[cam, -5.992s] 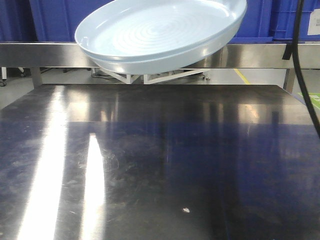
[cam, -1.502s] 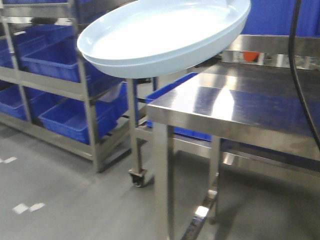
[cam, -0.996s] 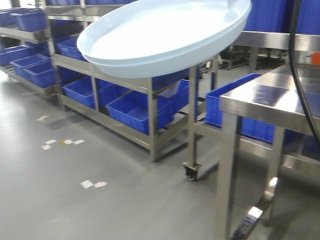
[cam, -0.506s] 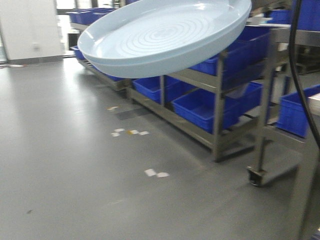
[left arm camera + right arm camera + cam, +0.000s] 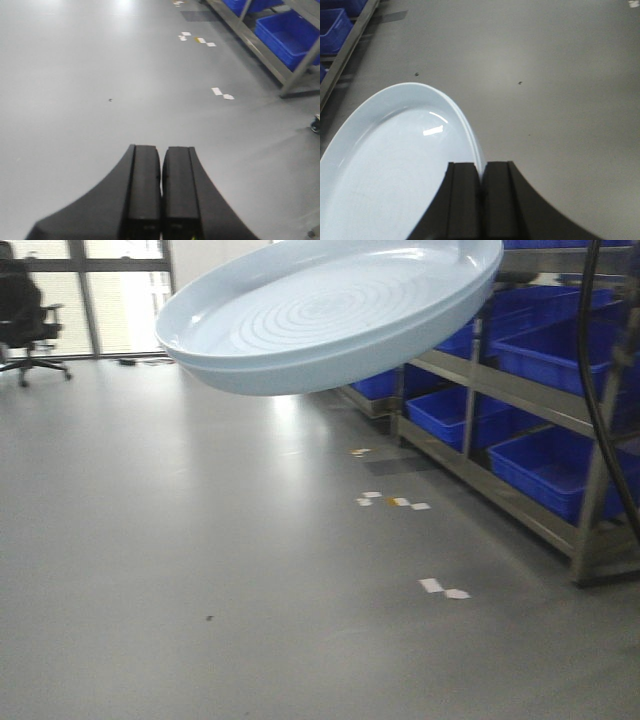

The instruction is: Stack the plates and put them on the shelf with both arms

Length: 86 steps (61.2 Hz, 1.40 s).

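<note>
The grey floor (image 5: 200,570) fills all three views. One steel rack (image 5: 590,530) on the right holds at least four blue bins (image 5: 545,455). The plates (image 5: 320,320) hang high in the air, open face up and tilted, right edge higher, the oval running across the front view. A seam along the rim suggests two, nested. The right claw (image 5: 481,185) is clamped on that rim, fingers nearly meeting. The left claw (image 5: 161,190) is pressed closed on nothing, above bare floor. One black cable (image 5: 590,390) hangs at the right.
</note>
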Each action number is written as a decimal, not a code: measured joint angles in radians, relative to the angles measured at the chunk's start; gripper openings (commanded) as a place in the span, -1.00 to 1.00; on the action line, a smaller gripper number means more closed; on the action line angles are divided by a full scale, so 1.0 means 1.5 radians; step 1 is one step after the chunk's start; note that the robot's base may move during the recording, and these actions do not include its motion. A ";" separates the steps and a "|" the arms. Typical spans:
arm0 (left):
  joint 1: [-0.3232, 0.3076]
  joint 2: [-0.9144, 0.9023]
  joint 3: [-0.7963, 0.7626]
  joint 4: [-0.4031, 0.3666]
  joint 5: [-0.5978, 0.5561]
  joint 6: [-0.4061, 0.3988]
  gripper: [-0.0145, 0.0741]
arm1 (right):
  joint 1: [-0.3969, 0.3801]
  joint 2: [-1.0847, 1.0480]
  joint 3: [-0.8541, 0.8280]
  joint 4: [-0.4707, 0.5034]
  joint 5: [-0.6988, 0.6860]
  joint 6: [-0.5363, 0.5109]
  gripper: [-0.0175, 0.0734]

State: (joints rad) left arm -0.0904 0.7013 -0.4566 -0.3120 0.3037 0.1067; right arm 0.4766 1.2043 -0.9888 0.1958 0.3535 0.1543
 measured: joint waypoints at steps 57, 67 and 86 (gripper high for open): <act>0.000 0.000 0.000 0.000 0.000 0.000 -0.48 | 0.000 0.000 0.000 0.000 0.000 0.000 -0.49; 0.000 0.000 0.000 0.000 0.000 0.000 -0.48 | 0.000 0.000 0.000 0.000 0.000 0.000 -0.49; 0.000 0.000 0.000 0.000 0.000 0.000 -0.48 | 0.000 0.000 0.000 0.000 0.000 0.000 -0.49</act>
State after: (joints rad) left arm -0.0904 0.7013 -0.4566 -0.3120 0.3037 0.1067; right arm 0.4766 1.2043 -0.9888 0.1958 0.3535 0.1543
